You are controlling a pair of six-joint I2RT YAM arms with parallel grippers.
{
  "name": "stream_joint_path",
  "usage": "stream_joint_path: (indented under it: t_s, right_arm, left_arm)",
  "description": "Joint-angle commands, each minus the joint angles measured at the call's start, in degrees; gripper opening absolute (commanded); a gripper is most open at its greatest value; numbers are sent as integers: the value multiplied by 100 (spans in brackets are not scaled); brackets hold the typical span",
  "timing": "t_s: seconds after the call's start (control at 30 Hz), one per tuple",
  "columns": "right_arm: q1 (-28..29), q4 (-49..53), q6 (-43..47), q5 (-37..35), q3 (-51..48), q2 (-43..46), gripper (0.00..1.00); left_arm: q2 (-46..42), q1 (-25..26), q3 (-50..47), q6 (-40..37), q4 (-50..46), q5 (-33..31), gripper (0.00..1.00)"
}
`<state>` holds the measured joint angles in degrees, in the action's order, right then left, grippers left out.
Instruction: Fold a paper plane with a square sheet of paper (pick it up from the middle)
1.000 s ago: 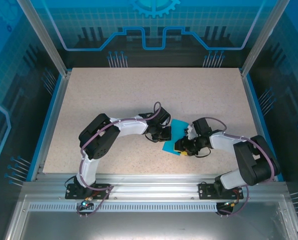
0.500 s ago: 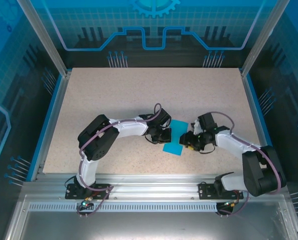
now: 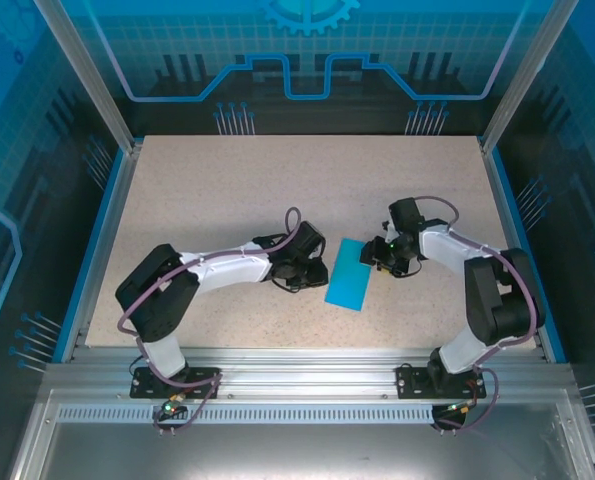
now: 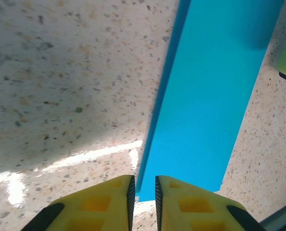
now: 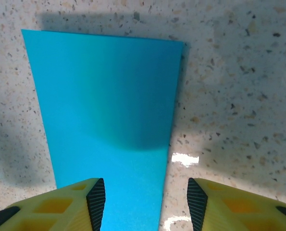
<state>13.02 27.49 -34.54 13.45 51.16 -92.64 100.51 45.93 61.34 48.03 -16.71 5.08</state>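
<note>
Teal square sheet of paper (image 3: 349, 275) is lying flat on the speckled table (image 3: 277, 190) as a narrow strip, so my read is the first fold in half is done and we're at the crease-it-or-open-it-up stage. Left gripper (image 4: 143, 192) has its yellow fingers pressed almost together with nothing between them, tips just off the strip's near corner. Right gripper (image 5: 143, 192) is spread wide over the strip's end, not clamping anything. Next move probably needs one claw to pin the strip while the other works a finger under the loose long edge, which is tricky with paper this thin and flat. Around it there's the blue-lit enclosure wall (image 3: 307, 60) and the aluminium rail (image 3: 297, 365), both well apart, so the real obstacle is the two claws crowding each other across the strip
</note>
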Motion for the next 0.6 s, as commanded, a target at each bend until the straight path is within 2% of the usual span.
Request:
stream_joint_path:
  t_s: [0.0, 0.4, 0.57]
  right_arm:
    - [192, 95, 114, -42, 254, -243, 51]
    - [683, 216, 262, 96, 898, -862, 48]
    - [618, 635, 194, -756, 865, -396, 51]
  left_arm:
    - [-246, -5, -161, 67, -98, -358, 24]
    - [-354, -66, -298, 129, -129, -442, 26]
    - [-366, -84, -301, 132, -140, -428, 27]
